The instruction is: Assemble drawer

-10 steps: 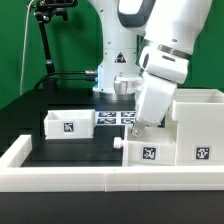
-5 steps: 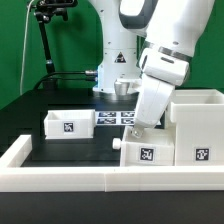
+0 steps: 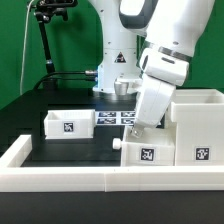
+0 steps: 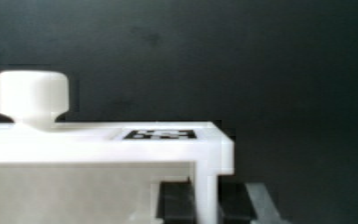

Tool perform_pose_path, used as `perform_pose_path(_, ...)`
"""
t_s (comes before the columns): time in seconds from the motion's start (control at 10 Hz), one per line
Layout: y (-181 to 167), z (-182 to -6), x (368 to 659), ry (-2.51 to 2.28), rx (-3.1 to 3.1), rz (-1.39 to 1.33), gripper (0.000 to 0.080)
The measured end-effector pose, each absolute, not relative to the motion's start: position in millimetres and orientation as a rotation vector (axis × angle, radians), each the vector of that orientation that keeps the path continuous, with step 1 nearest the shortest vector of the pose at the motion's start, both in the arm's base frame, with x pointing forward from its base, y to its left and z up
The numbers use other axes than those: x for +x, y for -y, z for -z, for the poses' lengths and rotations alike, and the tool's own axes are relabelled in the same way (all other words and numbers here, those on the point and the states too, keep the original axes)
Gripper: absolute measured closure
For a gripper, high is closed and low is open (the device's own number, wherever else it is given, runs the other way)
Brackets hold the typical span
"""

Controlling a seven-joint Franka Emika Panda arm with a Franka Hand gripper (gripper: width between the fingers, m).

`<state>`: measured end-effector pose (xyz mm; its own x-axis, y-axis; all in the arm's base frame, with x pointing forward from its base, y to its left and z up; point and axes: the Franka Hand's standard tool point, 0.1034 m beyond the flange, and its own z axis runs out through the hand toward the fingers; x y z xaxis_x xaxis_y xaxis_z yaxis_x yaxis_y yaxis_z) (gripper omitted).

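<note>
1. A black table (image 3: pixel 30 110) stands before a green wall (image 3: pixel 20 40). A low white border wall (image 3: pixel 60 175) runs along the table's near edge.
2. The gripper (image 3: pixel 137 127) slants down onto the back of a knobbed tray (image 3: pixel 145 152). In the exterior view its fingertips are hidden behind the tray's rim. In the wrist view the gripper (image 4: pixel 211 205) shows only as dark fingers (image 4: pixel 247 202) low against the tray (image 4: pixel 87 165). I cannot tell how wide the jaws stand, or whether they grip the tray.
3. The knobbed tray sits on the table just beside the housing (image 3: pixel 197 125), on the housing's side toward the exterior view's left. Whether the two touch cannot be told.
4. The tray's knob (image 3: pixel 118 143) points away from the housing, and a square tag (image 3: pixel 148 154) faces the front.
5. The housing is tall and open-topped.
6. The marker board (image 3: pixel 118 117) lies flat, farther back than the knobbed tray and to the exterior view's left of the housing.
7. A second tray (image 3: pixel 68 123) rests well apart from the housing, to the exterior view's left of the marker board.
</note>
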<state>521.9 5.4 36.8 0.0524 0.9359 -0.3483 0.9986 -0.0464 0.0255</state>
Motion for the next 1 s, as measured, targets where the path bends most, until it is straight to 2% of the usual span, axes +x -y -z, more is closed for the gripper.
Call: perform_pose_path(1.0,1.7,-39.1,520.9,-1.983,2.051,0.425,0.0753)
